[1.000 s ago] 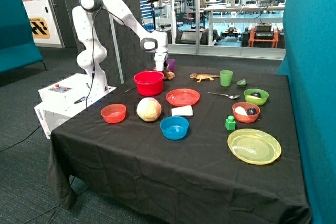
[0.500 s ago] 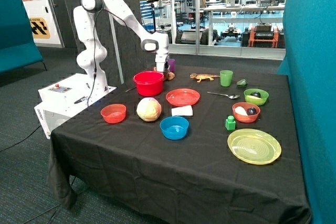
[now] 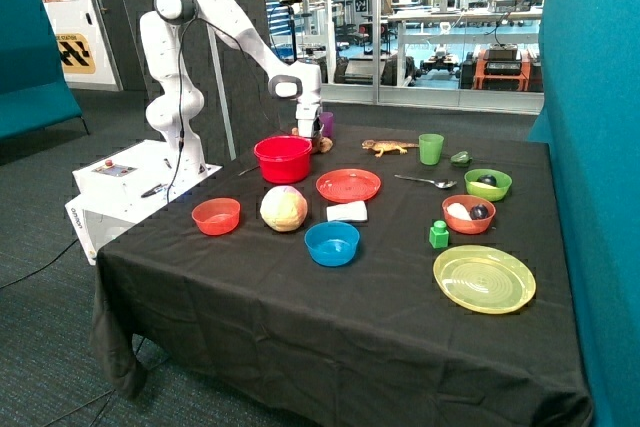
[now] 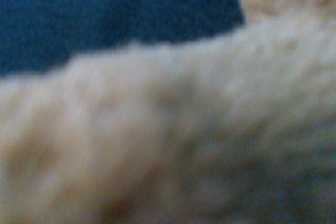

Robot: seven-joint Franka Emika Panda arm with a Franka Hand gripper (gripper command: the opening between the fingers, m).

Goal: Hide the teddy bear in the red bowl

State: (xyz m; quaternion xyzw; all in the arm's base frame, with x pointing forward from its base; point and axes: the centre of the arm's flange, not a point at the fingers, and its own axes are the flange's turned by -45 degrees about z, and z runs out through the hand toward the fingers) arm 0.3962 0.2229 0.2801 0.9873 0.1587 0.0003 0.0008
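Behind the red bowl (image 3: 283, 158), at the far side of the desk (image 3: 300, 317), my claw (image 3: 309, 131) is low down on the teddy bear (image 3: 322, 143). If the claw is apart or together I cannot tell, because the bowl's rim and my own wrist hide it in the outside view. In the wrist view pale brown plush of the teddy bear (image 4: 173, 140) fills nearly everything, with only a strip of dark cloth beside it, so the camera is very close to the toy.

The teddy bear lies on the desk just behind the red bowl, not inside it; only a small brown part shows past the rim. A purple cup (image 3: 326, 123) stands just beside my claw. Further along the same far edge lie an orange-brown lizard figure (image 3: 389, 147) and a green cup (image 3: 431, 148).

In front of the red bowl sit a pale cabbage (image 3: 284, 208), a small orange-red bowl (image 3: 216, 215), a flat red plate (image 3: 348, 185) and a blue bowl (image 3: 331, 243). Near the other edge are a spoon (image 3: 427, 181), a green bowl (image 3: 487, 183) and a yellow-green plate (image 3: 484, 278).
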